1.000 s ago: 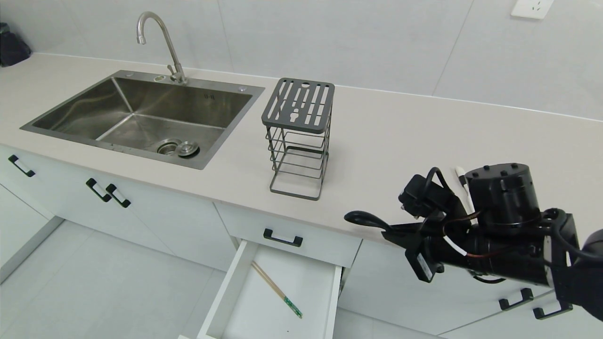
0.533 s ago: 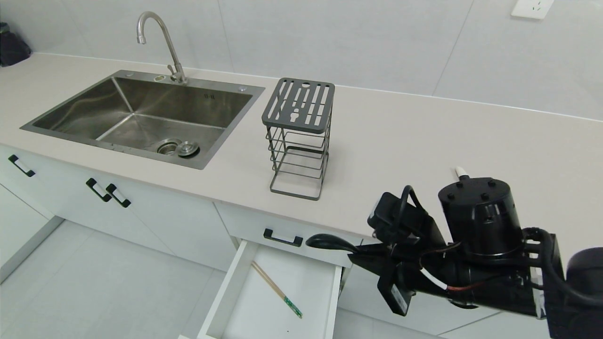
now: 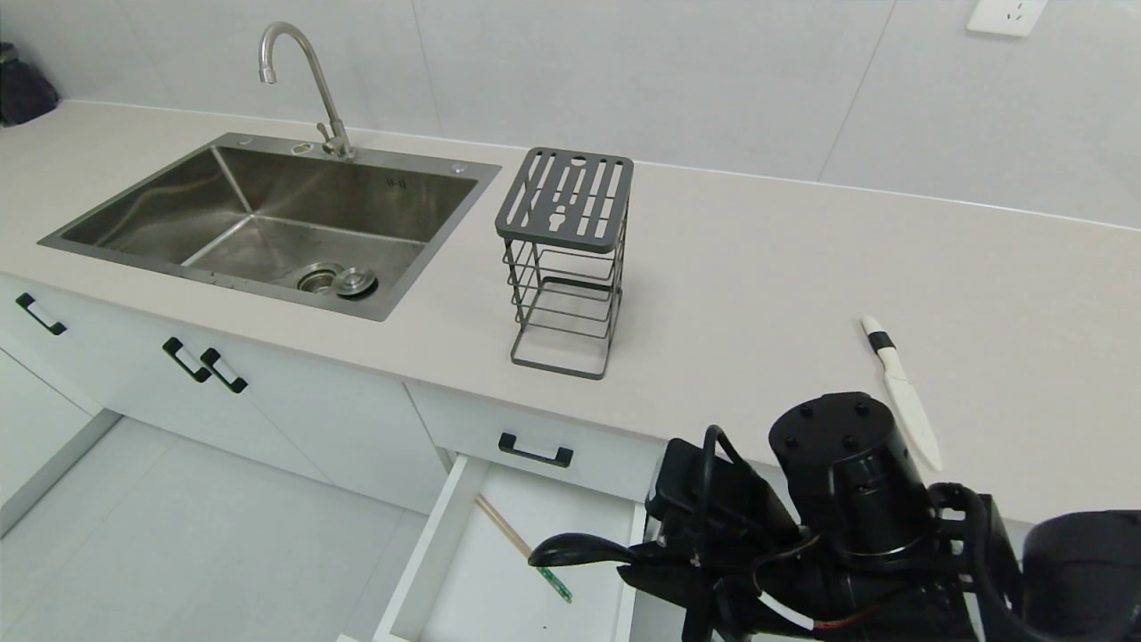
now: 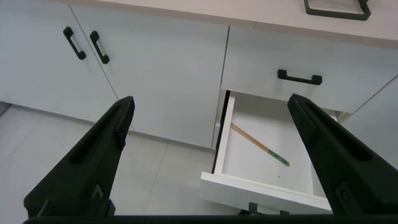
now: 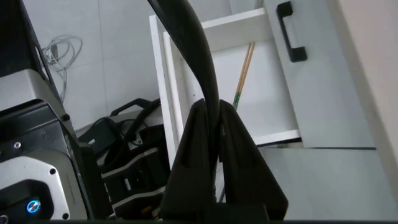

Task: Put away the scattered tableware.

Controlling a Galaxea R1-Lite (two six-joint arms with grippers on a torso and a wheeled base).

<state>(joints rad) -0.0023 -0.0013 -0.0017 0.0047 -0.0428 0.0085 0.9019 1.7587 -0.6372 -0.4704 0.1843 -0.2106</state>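
**Spoon brought over the drawer**

The right gripper [image 3: 649,569], clamped on the black spoon [image 3: 578,550], has moved across at the same height. The spoon's head now hangs over the open drawer [image 3: 417,557], where chopsticks [image 3: 521,546] lie. Release looks next. The left gripper [image 4: 209,101] is spread and empty. Beyond, a knife [image 3: 900,392] waits on the counter [image 3: 740,267].

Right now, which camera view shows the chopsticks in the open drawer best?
The left wrist view: the chopsticks lie whole and unobstructed on the drawer floor. In the head view the black spoon crosses over their middle. In the right wrist view their green end is cut off by the right hand.
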